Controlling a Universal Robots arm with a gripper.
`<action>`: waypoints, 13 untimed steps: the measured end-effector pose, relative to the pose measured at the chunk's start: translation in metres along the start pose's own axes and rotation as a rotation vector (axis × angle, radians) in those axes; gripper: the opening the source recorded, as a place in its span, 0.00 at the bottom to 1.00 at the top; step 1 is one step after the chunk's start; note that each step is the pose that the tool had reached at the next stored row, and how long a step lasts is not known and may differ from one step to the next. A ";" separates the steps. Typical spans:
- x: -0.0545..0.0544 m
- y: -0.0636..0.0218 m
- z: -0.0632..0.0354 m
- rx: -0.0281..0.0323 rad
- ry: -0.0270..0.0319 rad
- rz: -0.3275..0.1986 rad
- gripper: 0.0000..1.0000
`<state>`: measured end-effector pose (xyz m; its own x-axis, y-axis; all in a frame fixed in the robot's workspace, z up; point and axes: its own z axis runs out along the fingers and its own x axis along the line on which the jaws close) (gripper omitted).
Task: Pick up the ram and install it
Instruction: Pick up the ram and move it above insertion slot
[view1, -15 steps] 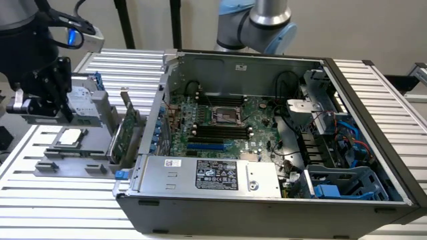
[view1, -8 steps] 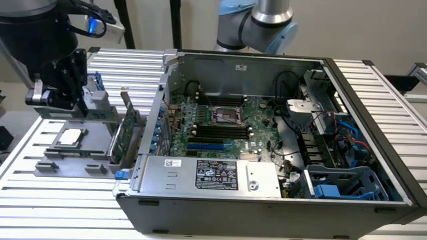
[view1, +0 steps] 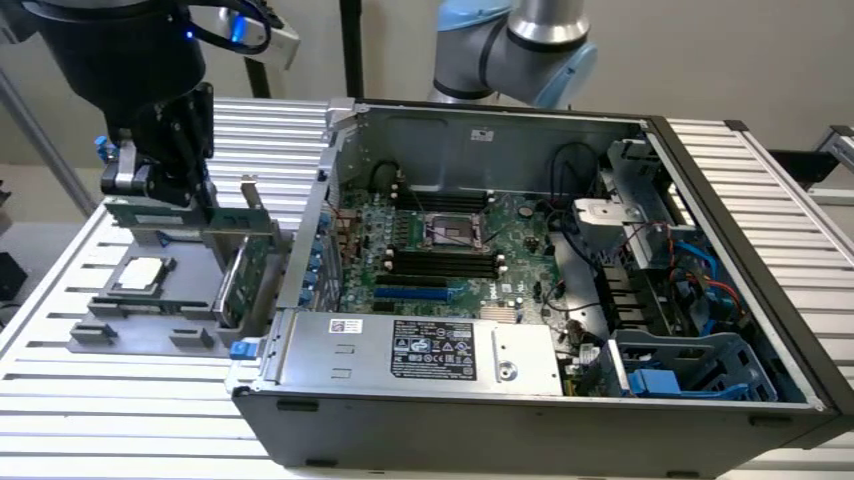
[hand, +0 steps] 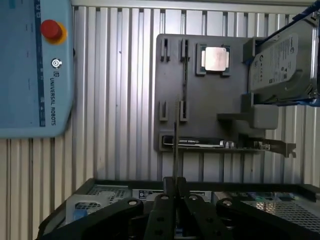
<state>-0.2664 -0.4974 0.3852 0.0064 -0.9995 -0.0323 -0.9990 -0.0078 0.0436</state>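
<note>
Slatted metal counter (view1: 107, 400) carries the open computer case (view1: 534, 395) and, on the exterior view's left, a grey fixture tray (view1: 100, 330). You can see the gripper (view1: 167, 195) hanging over that tray, its fingers (hand: 166, 192) clamped on the ram (view1: 200, 217), which is held level above the tray and well apart from the motherboard (view1: 441, 250). From the wrist view you see the ram edge-on as a thin line. A processor (view1: 140, 272) lies in the tray, and an expansion card (view1: 247, 285) stands at its case-side edge
</note>
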 end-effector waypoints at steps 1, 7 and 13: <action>0.000 -0.0044 -0.0015 0.0002 0.0000 0.000 0.00; 0.000 -0.0318 -0.0070 0.0032 0.0000 0.000 0.00; 0.000 -0.0589 -0.0094 0.0071 -0.0001 0.000 0.00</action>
<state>-0.2071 -0.4974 0.3919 0.0066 -0.9995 -0.0324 -0.9993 -0.0077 0.0365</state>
